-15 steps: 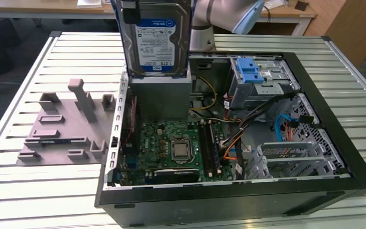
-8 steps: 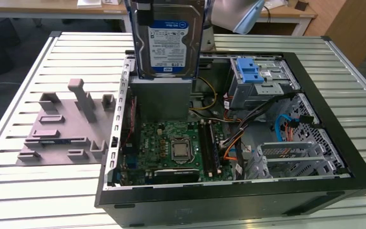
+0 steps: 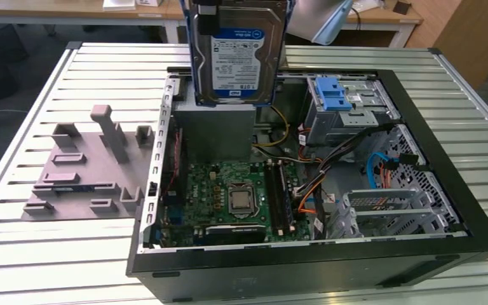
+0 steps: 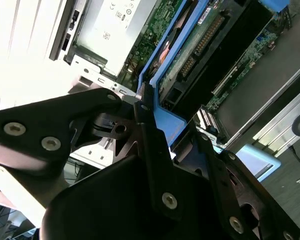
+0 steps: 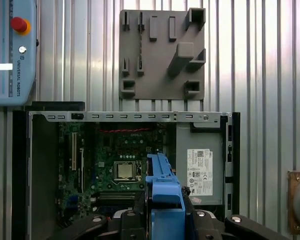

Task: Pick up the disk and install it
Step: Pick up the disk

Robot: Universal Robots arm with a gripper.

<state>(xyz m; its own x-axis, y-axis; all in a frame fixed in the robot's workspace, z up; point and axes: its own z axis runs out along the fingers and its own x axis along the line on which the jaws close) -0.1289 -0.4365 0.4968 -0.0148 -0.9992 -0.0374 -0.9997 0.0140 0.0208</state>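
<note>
The gripper (image 4: 169,121) is clamped on the blue frame of the disk (image 3: 236,51), which hangs upright above the open computer case (image 3: 312,279), just over the grey box (image 3: 214,130). The disk's blue-and-white label faces the exterior view. A printed white sticker (image 5: 199,171) sits on the box.

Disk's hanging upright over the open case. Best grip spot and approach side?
Grip the blue frame at the disk's upper short end, coming from above. The disk hangs upright, so that end is the reachable one, and the lower end is left free to go down into the case. The tool is part open there now, fingers on either side of the frame.
</note>
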